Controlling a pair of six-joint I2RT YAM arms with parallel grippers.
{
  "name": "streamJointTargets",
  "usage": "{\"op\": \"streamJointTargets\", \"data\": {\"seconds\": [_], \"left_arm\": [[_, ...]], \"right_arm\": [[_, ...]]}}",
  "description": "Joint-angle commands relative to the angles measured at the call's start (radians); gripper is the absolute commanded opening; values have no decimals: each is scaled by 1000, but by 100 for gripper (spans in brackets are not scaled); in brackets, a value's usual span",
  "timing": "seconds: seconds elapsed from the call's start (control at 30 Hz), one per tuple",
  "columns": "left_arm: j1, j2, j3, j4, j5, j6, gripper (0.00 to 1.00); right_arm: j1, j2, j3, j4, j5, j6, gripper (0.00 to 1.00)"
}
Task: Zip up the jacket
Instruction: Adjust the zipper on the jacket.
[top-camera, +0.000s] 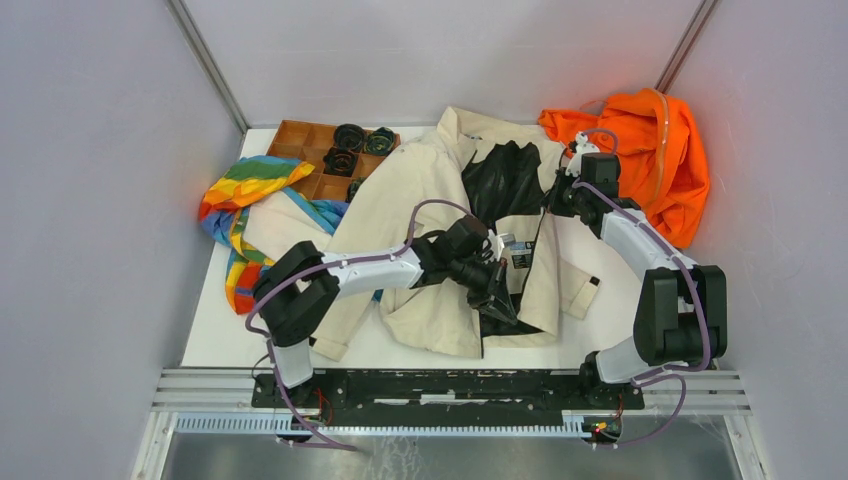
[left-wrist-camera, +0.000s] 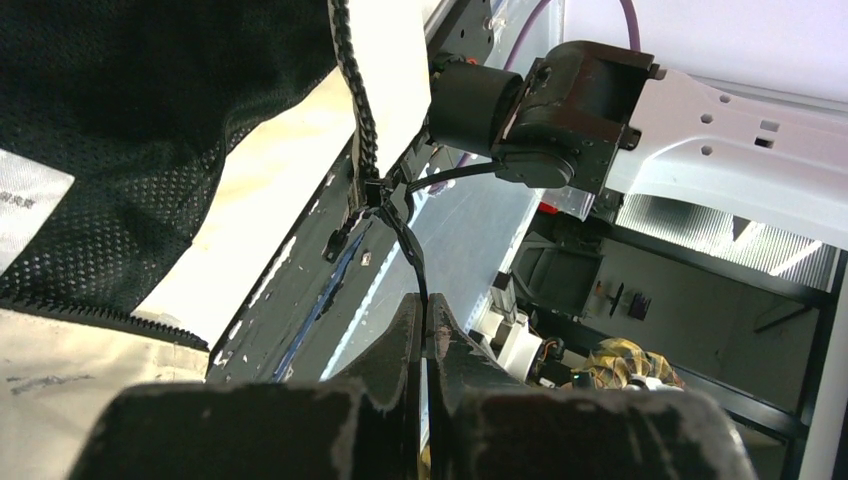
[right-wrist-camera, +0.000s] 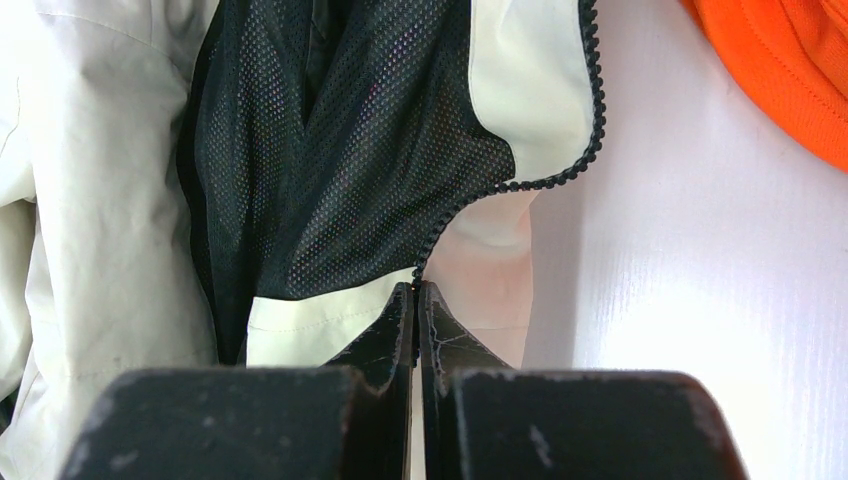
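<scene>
From above, the jacket (top-camera: 420, 190) lies open mid-table (top-camera: 600, 335), black lining up. The left gripper (top-camera: 497, 290) sits low on the front and the right gripper (top-camera: 562, 197) higher up the same edge, likely to hold it taut.

Left wrist: the fingers (left-wrist-camera: 395, 350) are pressed together on the pull cord (left-wrist-camera: 410, 245) under the slider (left-wrist-camera: 372, 192) — ready to draw it.

Right wrist: the closed tips pinch the jacket partway along its zipper teeth (right-wrist-camera: 520, 182), beside the orange garment (right-wrist-camera: 780, 70).
</scene>
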Motion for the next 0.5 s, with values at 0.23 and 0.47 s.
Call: {"op": "streamJointTargets", "data": {"seconds": [0.23,0.47], "left_arm": [[-10,-74,-37,-34,45,57,2],[-12,-80,-54,-46,54,62,2]], "right_arm": [[-5,-12,32,73,30,-14,2],[-5,-10,31,74,30,-14,2]]}}
